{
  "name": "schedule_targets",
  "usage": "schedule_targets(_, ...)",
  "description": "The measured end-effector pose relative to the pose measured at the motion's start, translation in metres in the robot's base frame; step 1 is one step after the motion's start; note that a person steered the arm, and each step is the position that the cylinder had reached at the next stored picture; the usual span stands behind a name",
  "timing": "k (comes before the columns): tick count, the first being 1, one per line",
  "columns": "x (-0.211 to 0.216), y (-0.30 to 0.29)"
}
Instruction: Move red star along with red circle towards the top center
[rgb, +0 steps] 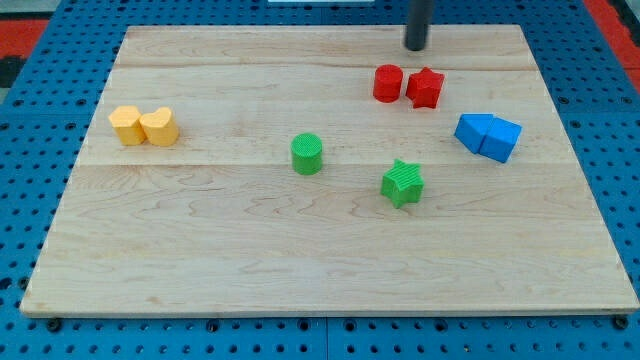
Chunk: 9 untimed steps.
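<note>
While the red circle (388, 83) and red star (426, 88) sit side by side with a narrow gap, my tip (416, 46), bare with nothing to clamp, stands just above them toward the view's top.

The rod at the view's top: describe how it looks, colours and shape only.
I end in a straight, round rod, dark grey to black, plain and smooth, with no markings, cables or sleeve showing. My tip is blunt and flat. Only the lower stretch shows; the rest runs out of the view's top.
</note>
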<state>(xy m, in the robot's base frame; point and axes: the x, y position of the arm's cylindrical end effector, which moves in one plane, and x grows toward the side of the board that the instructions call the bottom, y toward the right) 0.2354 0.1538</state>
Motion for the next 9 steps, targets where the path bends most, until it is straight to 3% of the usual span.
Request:
schedule_targets(1, -0.005, 0.059)
schedule_targets(2, -0.009, 0.054)
schedule_targets(3, 0.067, 0.037)
schedule_targets(4, 0.095, 0.028)
schedule_targets(5, 0.095, -0.071)
schedule_targets(6, 0.091, -0.117)
schedule_targets(9, 0.085, -0.126)
